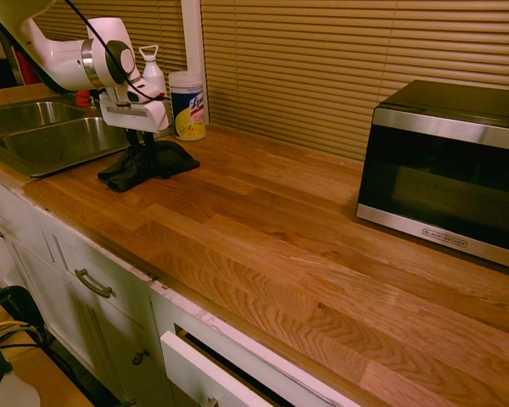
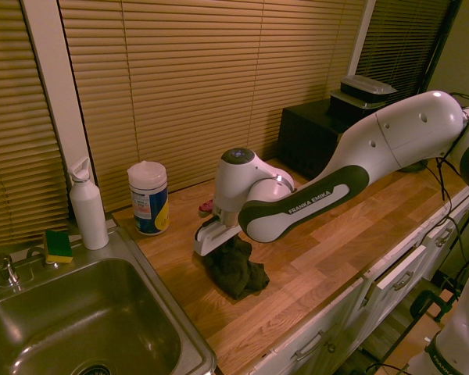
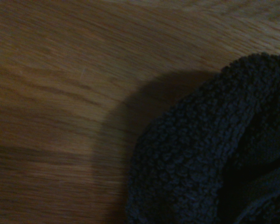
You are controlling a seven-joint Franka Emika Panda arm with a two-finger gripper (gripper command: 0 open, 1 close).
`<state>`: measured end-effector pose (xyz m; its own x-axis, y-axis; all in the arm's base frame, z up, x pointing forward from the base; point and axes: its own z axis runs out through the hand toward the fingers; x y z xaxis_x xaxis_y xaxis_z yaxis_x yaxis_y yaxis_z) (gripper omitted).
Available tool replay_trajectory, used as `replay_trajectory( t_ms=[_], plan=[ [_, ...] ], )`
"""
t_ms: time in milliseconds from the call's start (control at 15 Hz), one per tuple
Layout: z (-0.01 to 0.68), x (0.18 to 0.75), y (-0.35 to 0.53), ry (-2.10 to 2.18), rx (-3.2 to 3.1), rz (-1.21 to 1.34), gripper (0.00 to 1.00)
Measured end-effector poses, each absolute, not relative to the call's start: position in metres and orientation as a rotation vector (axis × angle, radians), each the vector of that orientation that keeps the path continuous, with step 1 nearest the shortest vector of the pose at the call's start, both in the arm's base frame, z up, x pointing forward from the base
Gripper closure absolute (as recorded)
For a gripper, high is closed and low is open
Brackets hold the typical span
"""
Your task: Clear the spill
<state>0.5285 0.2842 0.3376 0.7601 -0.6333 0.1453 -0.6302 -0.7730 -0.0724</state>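
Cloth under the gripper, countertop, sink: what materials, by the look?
Cloth: looped terry, dark and matte, likely cotton or microfibre; nubby pile up close.
Countertop: wood, probably butcher block, low sheen; grain in joined strips.
Sink: probably stainless steel, satin; grey with soft metallic highlights.

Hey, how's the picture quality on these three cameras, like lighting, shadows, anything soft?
First exterior view: warm, dim light, faint sheen on the microwave; second exterior view: similar warm cast, soft glare in the sink; wrist view: darkest, slightly soft, a shadow beside the cloth, its folds sinking into black.
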Motion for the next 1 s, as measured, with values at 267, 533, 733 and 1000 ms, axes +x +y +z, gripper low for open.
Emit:
replay_trajectory(
  t_ms=[267,533,733,1000],
  plan=[
    [0.338,0.528,0.286,1.047,-2.928,-0.255,0.00],
    [0.345,0.528,0.286,1.045,-2.918,-0.267,0.00],
    [0.367,0.528,0.282,1.054,-2.897,-0.301,0.00],
    [0.408,0.526,0.267,1.090,-2.873,-0.348,0.00]
  ],
)
